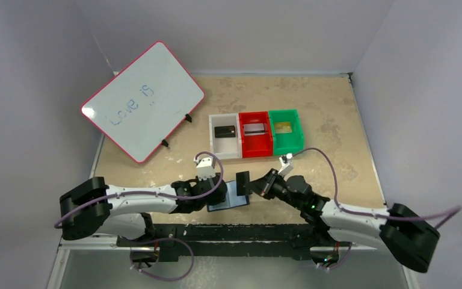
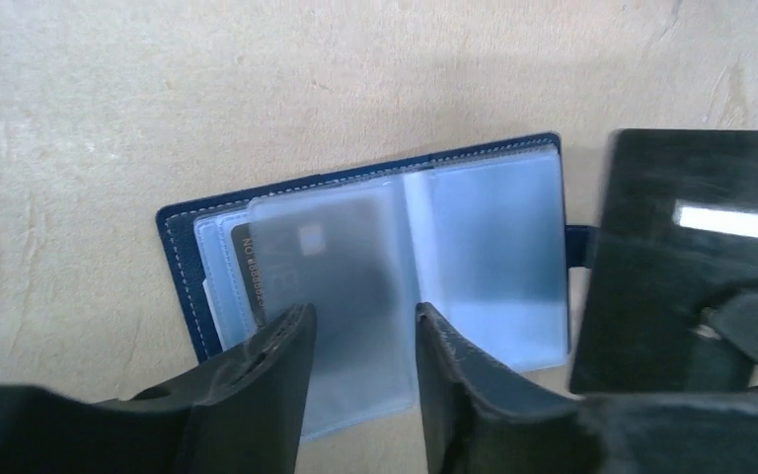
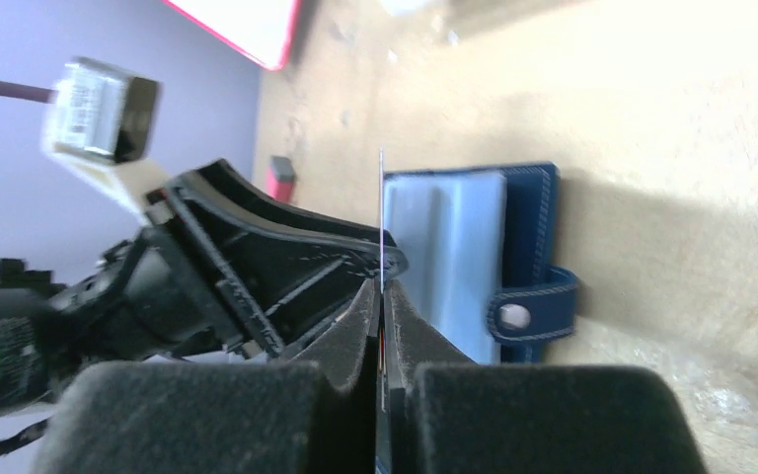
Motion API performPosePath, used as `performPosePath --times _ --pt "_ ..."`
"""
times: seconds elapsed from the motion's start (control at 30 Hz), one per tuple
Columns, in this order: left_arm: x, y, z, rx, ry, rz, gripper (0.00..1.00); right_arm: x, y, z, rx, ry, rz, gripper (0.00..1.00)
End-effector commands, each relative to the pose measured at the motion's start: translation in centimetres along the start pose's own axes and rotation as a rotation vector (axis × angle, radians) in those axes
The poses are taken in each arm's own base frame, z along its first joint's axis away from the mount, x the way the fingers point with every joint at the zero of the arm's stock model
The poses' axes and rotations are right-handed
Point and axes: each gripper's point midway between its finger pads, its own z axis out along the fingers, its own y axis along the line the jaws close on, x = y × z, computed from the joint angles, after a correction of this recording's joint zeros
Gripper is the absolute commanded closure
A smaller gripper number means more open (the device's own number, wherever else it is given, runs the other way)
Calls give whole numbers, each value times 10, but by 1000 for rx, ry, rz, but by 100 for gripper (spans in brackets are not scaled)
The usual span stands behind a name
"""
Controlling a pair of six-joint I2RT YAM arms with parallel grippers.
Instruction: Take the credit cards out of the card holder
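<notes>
The card holder [image 1: 228, 197] lies open and flat on the table [image 1: 337, 120], near the front edge, between the two arms. In the left wrist view you can see its dark blue cover and its see-through pockets [image 2: 493, 257]. One dark card [image 2: 286, 267] is tucked in the left-side pockets (its writing is too blurry to read). The little closing tab [image 3: 533, 308] sticks out from the holder's edge at about 3 o'clock in that view.

The right gripper [image 1: 254, 183] is pinched tight on a black card [image 1: 242, 182], holding it up on its edge just beside the holder, at about 2 o'clock from it in the top view. In the right wrist view the card looks like a thin line between the two pads.

The left gripper [image 2: 360, 346] has its fingers a little way apart, right over the near edge of the holder's pockets. It has nothing in its grip.

Farther back, at 12 o'clock from the holder, three bins stand in a row, touching. The white bin [image 1: 225, 137] has a black card in it, the red bin [image 1: 256, 135] has a grey one, and the green bin [image 1: 286, 132] has a gold one.

A whiteboard [image 1: 141, 99] with a pink rim stands tilted at about 10 o'clock, well apart from the holder.
</notes>
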Motion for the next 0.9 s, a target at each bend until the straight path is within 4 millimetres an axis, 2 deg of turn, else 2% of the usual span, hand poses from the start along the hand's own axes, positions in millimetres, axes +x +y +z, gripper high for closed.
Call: performPosePath --times 0.0,0.1,0.17,0.23,0.27,0.3,0.33,0.47,0.6,0.7,0.87 --pt "-37 -5 -21 -44 -96 32 50 -30 7 -15 8 -131 -140 100" --pt "-71 -14 -40 -59 -183 62 34 -49 26 -30 -57 -219 -208 100" --pt "-91 -16 -50 -79 -221 92 29 -57 39 -40 -112 -265 -264 100" --pt "-111 -10 -56 -124 -233 115 28 -65 54 -50 -164 -304 -314 100" --pt "-128 0 -57 -166 -239 99 28 -71 63 -56 -194 -333 -369 100" --pt "-132 9 -58 -194 -224 111 28 -78 71 -61 -209 -371 -393 100" --pt "-147 21 -61 -233 -234 90 28 -85 76 -65 -208 -398 -456 100" --pt "-181 53 -83 -312 -309 59 25 -91 97 -71 -232 -410 -631 100" --pt "-209 103 -110 -468 -355 52 21 -94 116 -61 -257 -398 -816 100" --pt "-222 138 -134 -561 -417 8 16 -102 128 -45 -225 -390 -963 100" --pt "-219 160 -139 -576 -529 -83 14 -102 137 -5 -187 -273 -1324 100"
